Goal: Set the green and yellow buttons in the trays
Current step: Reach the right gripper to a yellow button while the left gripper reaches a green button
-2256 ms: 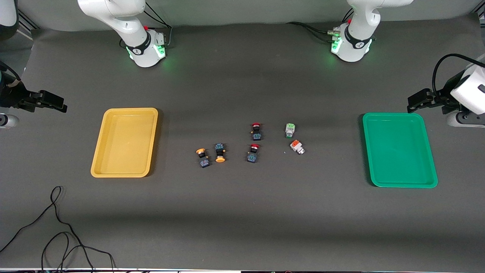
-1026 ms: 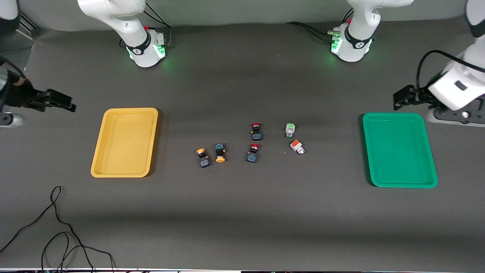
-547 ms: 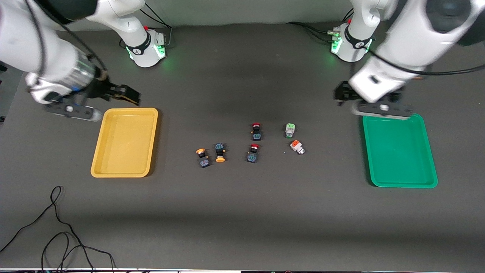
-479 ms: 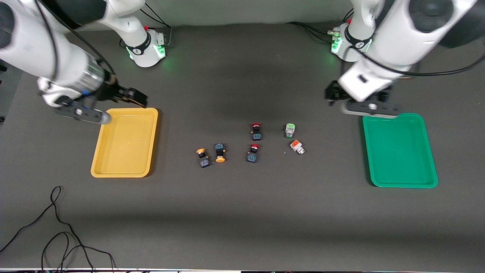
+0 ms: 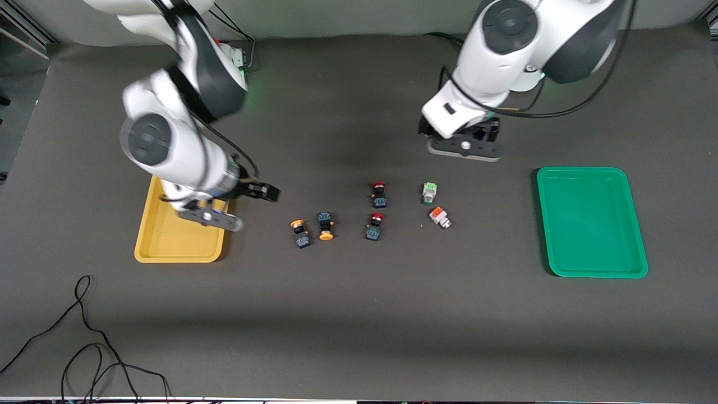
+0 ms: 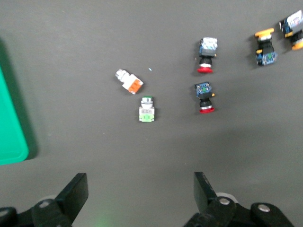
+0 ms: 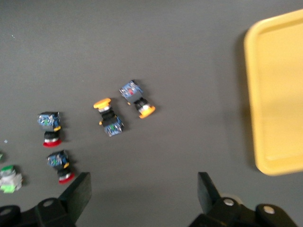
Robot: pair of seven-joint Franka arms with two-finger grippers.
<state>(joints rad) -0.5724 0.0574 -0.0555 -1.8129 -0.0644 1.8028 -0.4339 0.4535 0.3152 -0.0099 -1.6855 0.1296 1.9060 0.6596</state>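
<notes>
Jaws of the left gripper [image 6: 137, 201] and right gripper [image 7: 142, 198] are spread, empty, above the worktop [image 5: 359, 314]. The small rigid plastic green and yellow buttons [image 5: 429, 192] are judged light, best gripped across their bodies.

I am working in a robotics lab: two white Franka arms, a dark mat-covered table [image 5: 359, 336], loose black cables [image 5: 84, 336].

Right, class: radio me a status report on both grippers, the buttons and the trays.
Left gripper open, over bare table near green-capped button. Right gripper open, beside yellow tray. Yellow buttons on table. Green tray empty. Nothing in the way.
</notes>
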